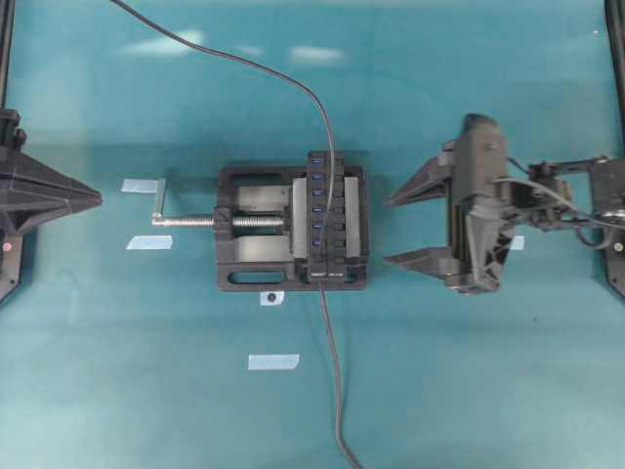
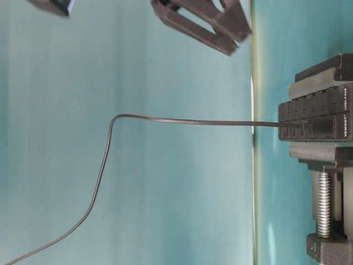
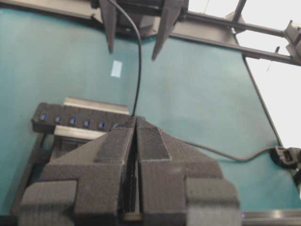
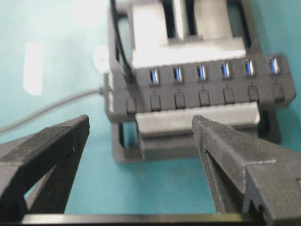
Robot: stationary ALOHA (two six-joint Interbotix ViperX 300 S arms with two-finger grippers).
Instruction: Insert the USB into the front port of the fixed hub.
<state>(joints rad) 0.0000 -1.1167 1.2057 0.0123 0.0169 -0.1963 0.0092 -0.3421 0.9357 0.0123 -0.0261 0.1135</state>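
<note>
1. My right gripper (image 1: 388,232) hangs just to the right of the fixed hub (image 1: 325,217) in the overhead view, well clear of it. Its two fingers are spread wide and point at the hub's long side, with nothing between them.
2. My left gripper (image 1: 98,197) sits far out on the other side of the hub, beyond the vise (image 1: 244,264) and its silver screw (image 1: 186,222). Its pads (image 3: 153,143) are pressed together with only a thin slit between them, and they hold nothing.
3. The hub lies clamped in the vise, its row of blue ports facing up.
4. The USB (image 4: 127,73) is seated in the port at the very end of the hub's row. That is the end where the hub's own lead (image 1: 332,371) leaves the bar.
5. From the plug, the thin black cable (image 2: 182,121) rises straight off the hub, bends over and trails away. In the overhead view it runs along above the hub and off toward the far edge of the teal table (image 1: 469,391).
6. Neither gripper touches the plug, the cable or the hub.
7. A few pale strips of tape (image 1: 273,362) lie on the table around the hub, on the vise-screw side and off the lead end.
</note>
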